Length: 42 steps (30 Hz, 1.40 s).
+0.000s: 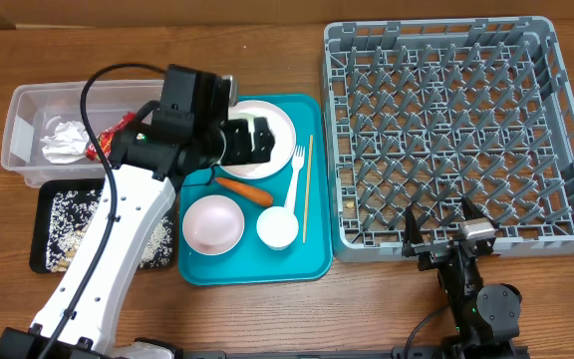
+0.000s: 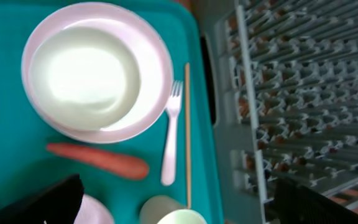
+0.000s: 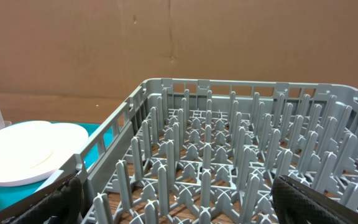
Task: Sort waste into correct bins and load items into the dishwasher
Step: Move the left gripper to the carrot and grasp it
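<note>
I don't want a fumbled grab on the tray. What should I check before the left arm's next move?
1. Left gripper open and empty above the flat teal tray: ok.
2. Orange carrot piece uncovered, beside the round pale plate: ok.
3. Shallow black rectangular tray has room for scraps: cannot tell, arm covers part.
4. Big grey plastic dish rack holds no dishes: ok.
5. Right gripper open, at that rack's near rim: ok.

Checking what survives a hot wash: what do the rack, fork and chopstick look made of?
Rack: grey moulded plastic, matte, with a one-piece lattice and pegs. Fork: probably white plastic, smooth with a slight sheen. Chopstick: likely wood or bamboo, thin, pale tan, dull.
</note>
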Available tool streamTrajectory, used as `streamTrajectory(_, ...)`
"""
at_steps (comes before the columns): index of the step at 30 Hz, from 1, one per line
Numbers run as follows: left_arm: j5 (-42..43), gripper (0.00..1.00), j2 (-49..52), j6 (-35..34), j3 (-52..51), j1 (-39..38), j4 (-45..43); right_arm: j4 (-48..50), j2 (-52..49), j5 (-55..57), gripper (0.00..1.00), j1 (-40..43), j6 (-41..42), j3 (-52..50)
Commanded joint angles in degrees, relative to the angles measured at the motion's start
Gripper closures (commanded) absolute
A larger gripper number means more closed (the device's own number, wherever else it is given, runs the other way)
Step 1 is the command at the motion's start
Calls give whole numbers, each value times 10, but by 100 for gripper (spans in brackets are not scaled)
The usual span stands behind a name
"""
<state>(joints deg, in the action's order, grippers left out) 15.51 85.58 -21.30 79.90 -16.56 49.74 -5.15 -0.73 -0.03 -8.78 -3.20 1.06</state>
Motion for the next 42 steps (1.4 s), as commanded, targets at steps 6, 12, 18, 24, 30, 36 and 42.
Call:
streamTrajectory(6, 8, 23, 9, -94, 8, -18, -7, 3, 5, -1, 0, -5, 3, -6)
streamTrajectory(12, -90, 46, 52, -192, 8, -76, 11, 3, 5, -1, 0, -5, 3, -6)
streamTrajectory(18, -147, 51, 110, -264, 8, -118, 13, 3, 5, 0, 0, -5, 2, -6)
streamTrajectory(24, -149, 59, 164, -271, 8, -119, 14, 3, 5, 0, 0, -5, 2, -6)
streamTrajectory(30, -149, 65, 224, -304, 8, -119, 28, 3, 5, -1, 0, -5, 2, -6)
streamTrajectory(36, -163, 67, 239, -335, 8, -119, 27, 3, 5, -1, 0, -5, 2, -6)
streamTrajectory(42, -176, 68, 239, -379, 8, -119, 29, 3, 5, 0, 0, -5, 3, -6)
